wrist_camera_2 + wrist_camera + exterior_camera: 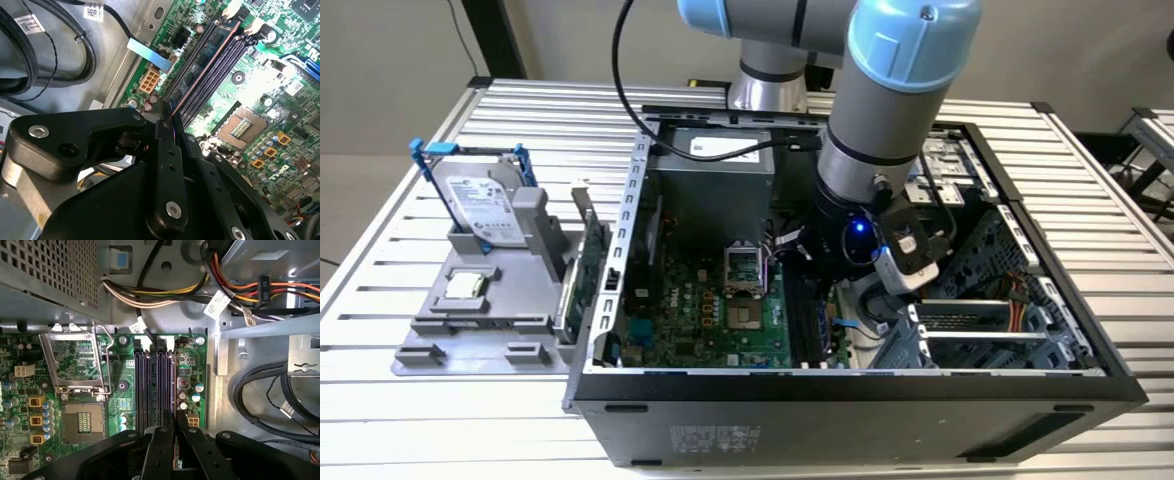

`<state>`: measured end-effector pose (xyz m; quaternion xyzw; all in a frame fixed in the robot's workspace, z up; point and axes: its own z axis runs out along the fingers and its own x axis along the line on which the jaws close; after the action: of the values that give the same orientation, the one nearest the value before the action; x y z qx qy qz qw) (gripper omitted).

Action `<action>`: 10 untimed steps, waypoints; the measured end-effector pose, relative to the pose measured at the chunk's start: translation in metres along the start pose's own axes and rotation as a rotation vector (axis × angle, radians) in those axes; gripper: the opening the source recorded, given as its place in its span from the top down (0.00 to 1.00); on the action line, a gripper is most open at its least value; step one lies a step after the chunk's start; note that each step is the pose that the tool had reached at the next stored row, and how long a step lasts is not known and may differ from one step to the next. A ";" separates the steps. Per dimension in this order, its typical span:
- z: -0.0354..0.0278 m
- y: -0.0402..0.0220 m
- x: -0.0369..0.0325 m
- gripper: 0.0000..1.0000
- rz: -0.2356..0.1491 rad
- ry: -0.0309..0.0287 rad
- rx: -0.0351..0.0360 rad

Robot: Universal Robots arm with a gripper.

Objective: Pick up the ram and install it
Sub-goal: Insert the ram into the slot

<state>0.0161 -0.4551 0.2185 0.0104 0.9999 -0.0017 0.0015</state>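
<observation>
Where the two black fingers (167, 165) of the gripper (169, 116) come together, holds a long, thin, flat ram (205, 66) edge-on. Shows in the second wrist view as a narrow reddish-brown line running away from the fingertips. Lies along the row of long black memory slots (212, 62) on the green motherboard (260, 85), directly over one of them. Cannot tell whether already seated or just above. Grips with fingers closed flat on both faces of the stick, at its nearer end.

In the first wrist view, same clamp from the other side: gripper (176, 427) closed over the near end of the slots (155, 390), with a sliver of the stick (176, 460) between the fingers. Beside the slots, a square silver CPU socket (82, 417) with its metal frame (75, 357) swung open. Beyond the board edge, bundles of yellow, red and black wires (165, 295) and thick black cables (260, 390) against the grey steel case wall.

In the exterior view, reaches down into an open black desktop computer case (854, 400) lying on its side on a slatted metal table (400, 430); grey-and-blue arm (894, 90) above, gripper (821, 270) low over the board. Well apart, toward the exterior view's left and outside the case, a grey plastic fixture (440, 345) carrying a silver hard drive (483, 205) in a blue bracket, a small square chip (464, 287), and a large green card (583, 270) standing on edge just beside the case wall.
</observation>
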 end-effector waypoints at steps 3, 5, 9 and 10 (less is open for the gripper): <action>0.0011 -0.0001 0.0004 1.00 -0.003 0.0018 0.0004; 0.0022 0.0000 0.0004 1.00 -0.003 0.0037 0.0003; 0.0032 0.0000 0.0004 1.00 -0.003 0.0081 0.0004; 0.0032 0.0000 0.0004 1.00 -0.003 0.0083 0.0006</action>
<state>0.0157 -0.4551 0.2153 0.0089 1.0000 -0.0020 -0.0027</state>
